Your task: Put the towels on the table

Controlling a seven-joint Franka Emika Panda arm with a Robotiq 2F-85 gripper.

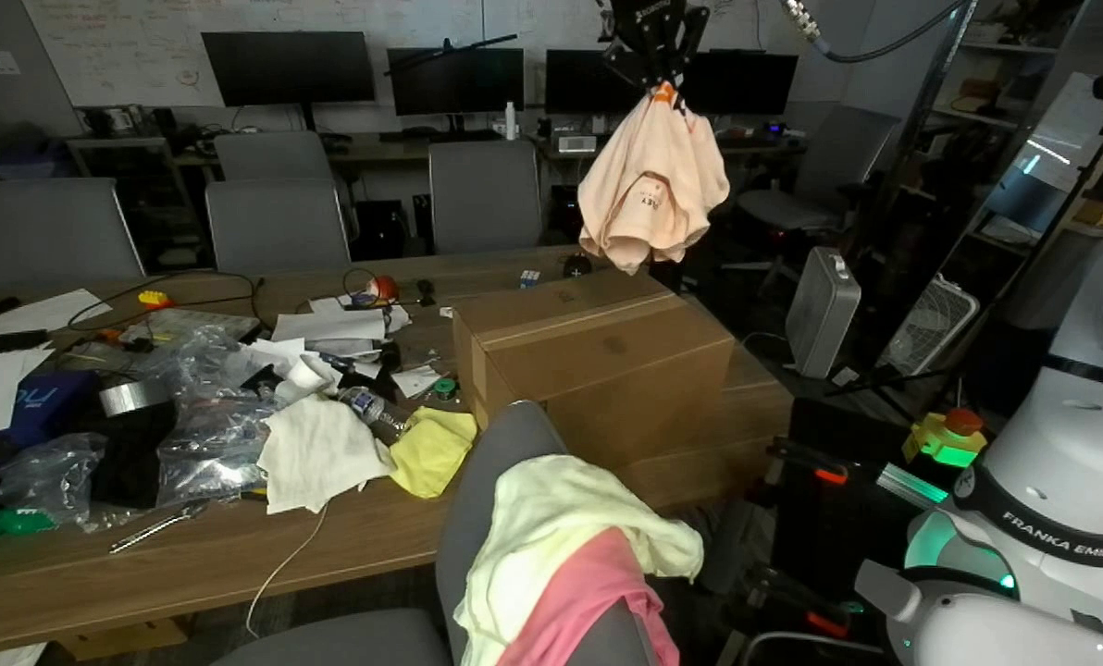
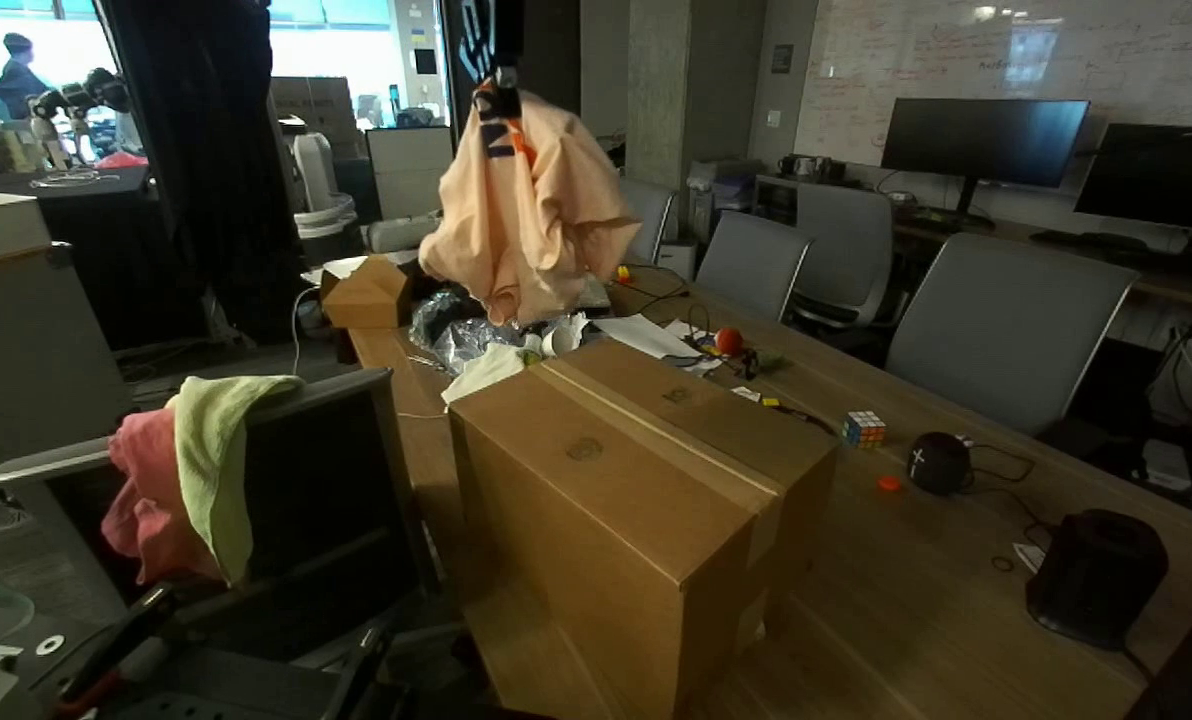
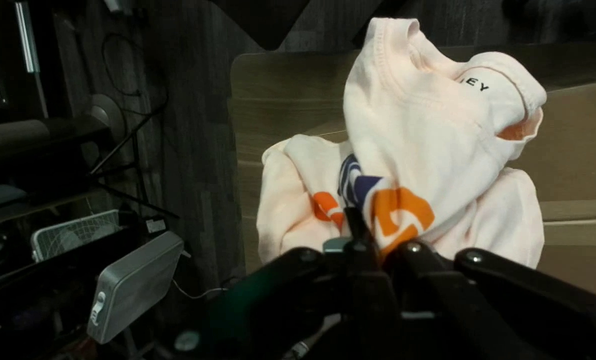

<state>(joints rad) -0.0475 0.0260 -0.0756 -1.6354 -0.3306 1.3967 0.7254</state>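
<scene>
Wrist view: my gripper, jaws nearly together, pinching peach cloth; I read "EY" on it. In exterior view, "FRANKA EMIKA" marks white robot arm, near right.

The peach garment looks like soft, matt cloth, loosely folded; its print looks flat and matt. The gripper looks rigid, black, low in sheen, its screw heads bright metal. White cloth, yellow cloth: matt fabric, wrinkled. Pale green towel: matt, fuzzy nap. Pink cloth: matt, smoother-looking. Table: wood grain, smooth, faint sheen. Box: matt cardboard; tape strip on it slightly glossier. Plastic bags: clear film, crinkled, very glossy. Paper sheets: matt. Tape roll: smooth, silvery, shiny. Robot arm: smooth white shell, glossy. Whiteboard: slick, shows light reflections.
</scene>
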